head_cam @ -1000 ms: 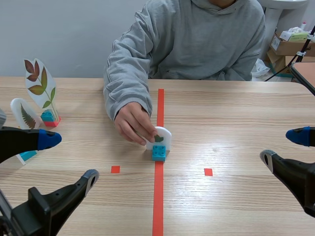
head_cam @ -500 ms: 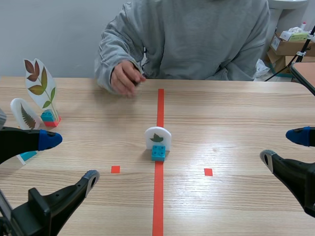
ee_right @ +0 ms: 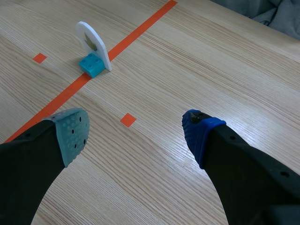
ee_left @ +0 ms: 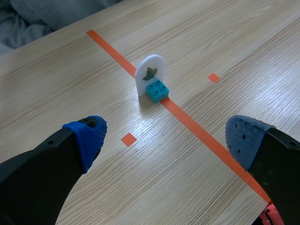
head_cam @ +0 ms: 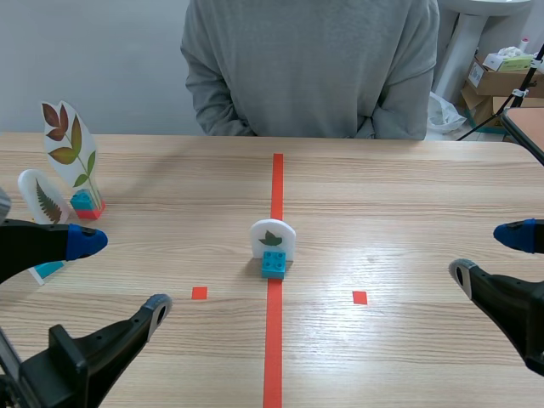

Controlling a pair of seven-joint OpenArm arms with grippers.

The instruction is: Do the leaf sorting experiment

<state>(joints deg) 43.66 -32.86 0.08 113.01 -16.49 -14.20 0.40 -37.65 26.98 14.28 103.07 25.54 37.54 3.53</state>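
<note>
Left end effector [head_cam: 121, 272] is held well above the near left corner of the counter [head_cam: 408, 195], its two fingers spread wide with nothing between them; one blue pad and one grey-green pad show in the scene view. Just beyond its upper finger stands a fern card [head_cam: 41, 202], white and rounded, its teal base partly hidden behind that finger. Slightly farther back is a tall leaf card [head_cam: 70, 146] bearing red-brown and green leaves on one stem, upright on a red and blue brick base.

At the middle of the counter, a small leaf card [head_cam: 273, 237] stands upright: a white arch with one little green leaf, fixed behind a teal brick [head_cam: 273, 263]. The brick rests on the orange-red tape line [head_cam: 277, 178], well apart from both end effectors and ahead of each in the wrist views.

Across the counter sits a person [head_cam: 310, 68] in a grey sweatshirt, hands out of sight.

At the right, the right end effector [head_cam: 489, 255] hangs well above the counter, fingers parted and holding nothing. Behind it, off the counter, are cardboard boxes [head_cam: 497, 81].
</note>
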